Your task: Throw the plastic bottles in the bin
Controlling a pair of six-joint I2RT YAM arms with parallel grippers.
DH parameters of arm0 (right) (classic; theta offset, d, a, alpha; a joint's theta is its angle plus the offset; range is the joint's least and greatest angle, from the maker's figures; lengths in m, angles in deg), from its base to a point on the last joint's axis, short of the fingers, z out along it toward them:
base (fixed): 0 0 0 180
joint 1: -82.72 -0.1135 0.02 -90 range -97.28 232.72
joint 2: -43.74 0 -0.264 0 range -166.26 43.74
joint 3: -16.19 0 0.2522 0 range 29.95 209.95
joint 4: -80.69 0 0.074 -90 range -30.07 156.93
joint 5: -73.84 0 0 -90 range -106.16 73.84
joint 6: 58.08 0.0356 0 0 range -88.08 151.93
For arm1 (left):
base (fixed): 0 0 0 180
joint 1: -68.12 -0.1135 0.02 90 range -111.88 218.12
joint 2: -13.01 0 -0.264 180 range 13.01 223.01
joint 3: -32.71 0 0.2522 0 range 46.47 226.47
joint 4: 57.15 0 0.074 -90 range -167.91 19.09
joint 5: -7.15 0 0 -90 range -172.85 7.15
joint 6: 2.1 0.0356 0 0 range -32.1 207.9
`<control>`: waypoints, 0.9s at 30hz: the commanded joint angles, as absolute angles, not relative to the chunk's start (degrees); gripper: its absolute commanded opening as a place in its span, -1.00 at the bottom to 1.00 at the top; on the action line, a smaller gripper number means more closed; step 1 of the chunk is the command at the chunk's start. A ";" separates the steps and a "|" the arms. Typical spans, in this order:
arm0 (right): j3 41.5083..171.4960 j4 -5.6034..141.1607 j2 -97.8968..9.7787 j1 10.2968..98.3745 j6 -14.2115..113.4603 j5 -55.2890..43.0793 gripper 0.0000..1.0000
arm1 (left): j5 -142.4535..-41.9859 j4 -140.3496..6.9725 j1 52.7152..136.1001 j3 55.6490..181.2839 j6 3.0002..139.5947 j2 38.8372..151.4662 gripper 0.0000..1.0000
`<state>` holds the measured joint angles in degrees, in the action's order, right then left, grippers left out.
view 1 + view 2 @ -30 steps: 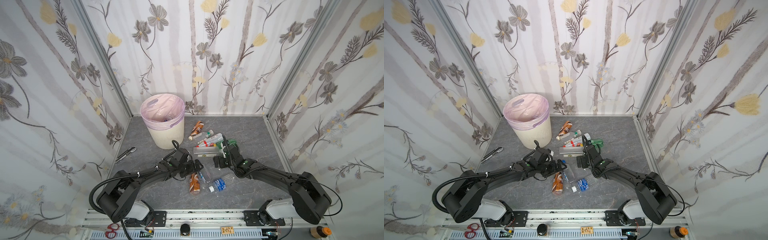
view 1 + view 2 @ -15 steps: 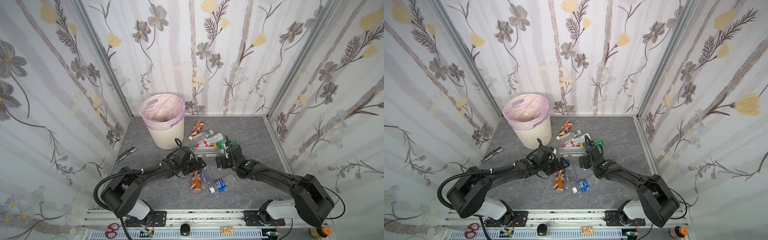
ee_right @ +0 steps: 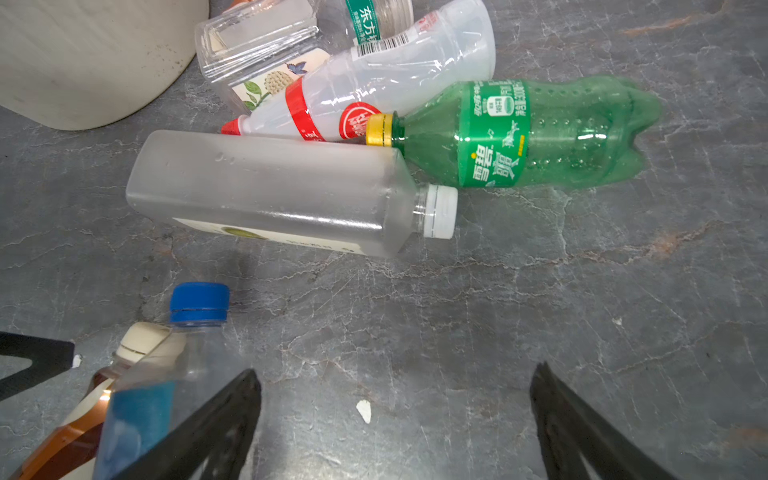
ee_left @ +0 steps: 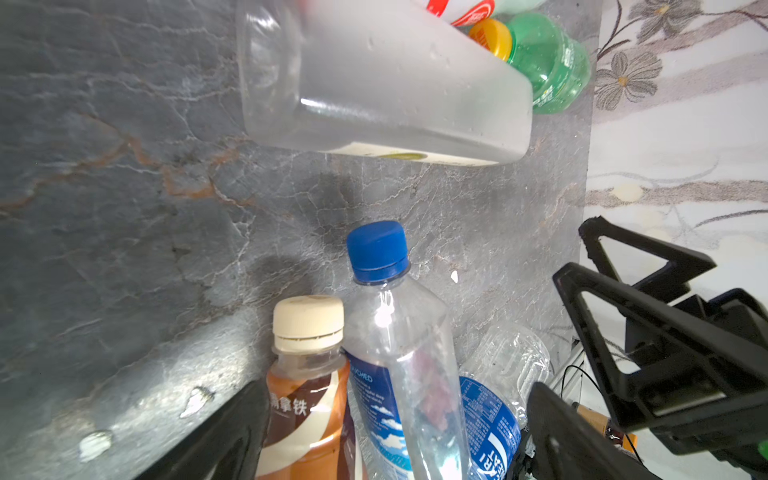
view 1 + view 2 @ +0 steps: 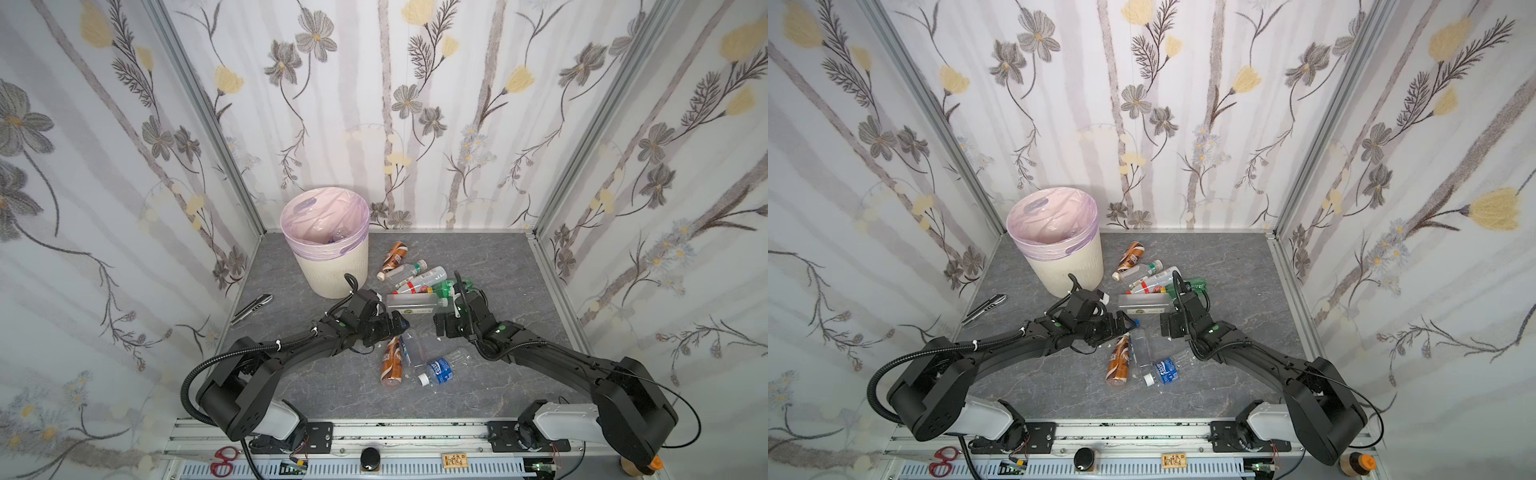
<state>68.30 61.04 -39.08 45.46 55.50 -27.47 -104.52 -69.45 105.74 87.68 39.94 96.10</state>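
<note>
— Where are the plastic bottles (image 5: 417,286)?
— Lying on the grey worktop (image 5: 503,286), in two bunches to the right of the bin (image 5: 332,272). The bin stands upright near the back left corner, and a clear bottle (image 5: 340,237) shows inside its pink liner
— And the left pincer (image 5: 398,328)?
— Low over the nearer bunch, fingers (image 4: 224,436) wide apart. In the left wrist view a brown coffee bottle (image 4: 307,399) and a blue-capped bottle (image 4: 401,357) lie side by side between them, touching each other. Neither looks clamped; whether a finger touches either one, I cannot tell. A crushed blue-labelled bottle (image 5: 441,369) lies just beside those two
— The right pincer (image 3: 395,372)?
— Also spread wide, with bare worktop between its fingers. It faces the left one across the blue cap, near but apart
— What lies beyond them?
— A frosted square bottle (image 3: 270,191) with a white cap, on its side. A green bottle (image 3: 540,133) rests its yellow cap against that one's shoulder, and a red-banded bottle (image 3: 365,95) lies behind both, nearer the bin
</note>
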 commanded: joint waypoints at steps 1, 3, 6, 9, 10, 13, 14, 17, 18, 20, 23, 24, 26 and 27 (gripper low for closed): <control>68.56 55.42 -37.82 45.45 58.53 -31.07 0.99 | -104.69 -68.96 105.59 87.69 41.26 94.76 1.00; 68.43 52.34 -36.78 45.44 60.67 -32.48 0.99 | -104.57 -69.42 105.99 87.85 42.22 93.81 1.00; 67.24 50.00 -34.68 45.45 63.90 -33.27 0.99 | -102.86 -71.39 107.35 88.87 44.60 92.61 1.00; 66.29 47.69 -32.35 45.45 67.11 -33.96 0.99 | -101.16 -73.38 109.21 90.17 47.02 92.32 1.00; 66.06 46.69 -31.62 45.45 68.46 -34.24 0.99 | -100.44 -74.05 109.91 90.56 47.79 92.42 1.00; 65.48 43.84 -29.82 45.43 71.37 -32.72 0.99 | -98.55 -75.84 112.02 91.70 50.26 92.66 1.00; 65.15 42.95 -29.21 45.45 72.39 -31.86 0.99 | -97.74 -76.54 112.60 92.03 50.97 92.72 1.00; 63.87 41.14 -26.69 45.20 75.85 -29.75 0.99 | -95.83 -77.83 113.54 92.51 52.06 92.68 1.00; 63.41 40.85 -26.01 45.04 76.80 -29.39 0.99 | -95.64 -77.94 113.61 92.51 52.26 92.72 1.00; 61.90 40.76 -23.87 44.84 78.80 -27.84 0.99 | -95.33 -78.11 113.95 92.52 52.85 92.64 1.00; 60.19 40.25 -21.23 44.42 82.36 -27.18 0.99 | -94.72 -78.20 114.39 92.47 53.52 92.62 1.00; 59.65 40.43 -20.54 44.19 83.51 -26.97 0.99 | -94.62 -78.29 114.44 92.46 53.71 92.68 1.00; 58.39 41.51 -19.33 43.25 85.88 -26.47 0.99 | -94.49 -78.29 114.63 92.64 54.04 92.73 1.00; 57.95 42.06 -18.90 42.85 86.78 -26.23 0.99 | -94.41 -78.29 114.70 92.60 54.14 92.79 1.00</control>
<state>58.83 40.69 -19.74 43.58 81.31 -27.45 -95.93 -77.96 114.57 92.00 53.05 92.73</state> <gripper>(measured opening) 0.995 0.997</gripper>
